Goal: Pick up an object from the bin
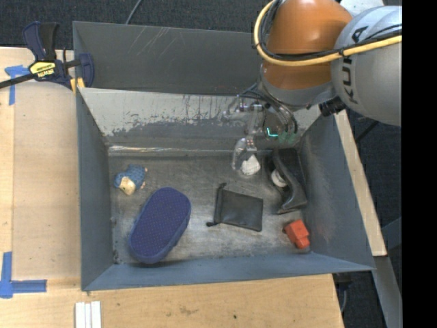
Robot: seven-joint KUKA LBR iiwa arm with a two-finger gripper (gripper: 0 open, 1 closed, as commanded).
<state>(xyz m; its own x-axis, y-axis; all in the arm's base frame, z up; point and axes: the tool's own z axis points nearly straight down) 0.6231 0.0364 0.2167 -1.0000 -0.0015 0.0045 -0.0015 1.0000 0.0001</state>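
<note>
A small whitish lump (250,165) is seen near the back wall of the bin (171,60), right of the middle, directly beneath the hand (247,152). Whether the hand is open or closed cannot be told. The grasp itself is judged to be the step in hand. A firm hold and a straight lift would be called for, kept clear of the black angled piece (292,186) just beside it and the black pouch (239,209) nearby.

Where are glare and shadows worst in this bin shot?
Camera view: pale sheen across the bin's far wall, a highlight on the orange wrist cover; shade under the arm darkens the floor's right side around the black curved piece, beside the gripper; blue oval pad evenly lit.
</note>
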